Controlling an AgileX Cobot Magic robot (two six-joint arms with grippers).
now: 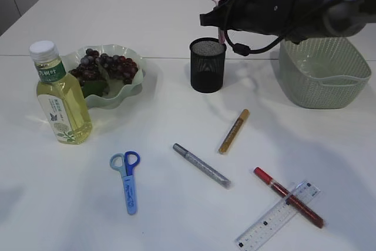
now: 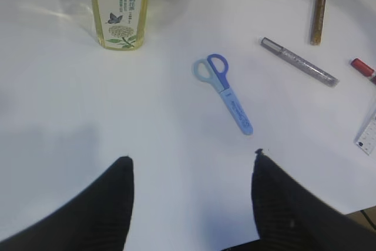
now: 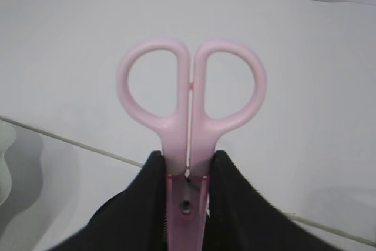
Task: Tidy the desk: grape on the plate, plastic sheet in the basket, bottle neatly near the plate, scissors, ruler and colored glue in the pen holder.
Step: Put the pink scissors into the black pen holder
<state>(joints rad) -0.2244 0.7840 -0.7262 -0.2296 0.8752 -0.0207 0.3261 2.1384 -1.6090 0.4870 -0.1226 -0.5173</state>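
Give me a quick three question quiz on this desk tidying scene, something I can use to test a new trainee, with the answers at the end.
1. True or false: the right gripper is shut on the pink scissors.
2. Which item lies across the ruler? A) gold glue pen B) red glue pen C) blue scissors
3. Fill in: the grapes sit on the ____, beside the bottle.

Key
1. True; the pink scissors hang above the pen holder.
2. B; the red glue pen crosses it, while the gold glue pen and blue scissors lie apart.
3. Plate.
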